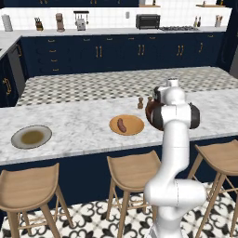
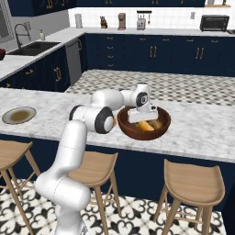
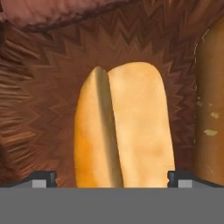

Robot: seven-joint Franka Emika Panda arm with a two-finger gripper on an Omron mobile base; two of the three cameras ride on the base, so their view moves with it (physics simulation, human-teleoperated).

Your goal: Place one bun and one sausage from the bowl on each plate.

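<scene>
The dark brown bowl (image 2: 158, 131) stands on the marble island, and my gripper (image 2: 143, 121) reaches down into it. In the hand view the gripper (image 3: 112, 179) is open, its fingertips (image 3: 43, 178) standing on either side of a split golden bun (image 3: 127, 131) on the bowl's floor (image 3: 144, 43). A second bun (image 3: 212, 105) lies at the right edge, and a pinkish-brown sausage (image 3: 57, 11) lies along the top. The orange plate (image 1: 135, 128) left of the bowl carries one sausage (image 1: 122, 124). The grey plate (image 1: 31, 136) with a brownish centre sits far left, bare.
Two small brown shakers (image 1: 140, 103) stand just behind the orange plate. Wooden stools (image 1: 132, 172) line the island's near side. My own arm hides most of the bowl (image 1: 149, 114) in the left base view.
</scene>
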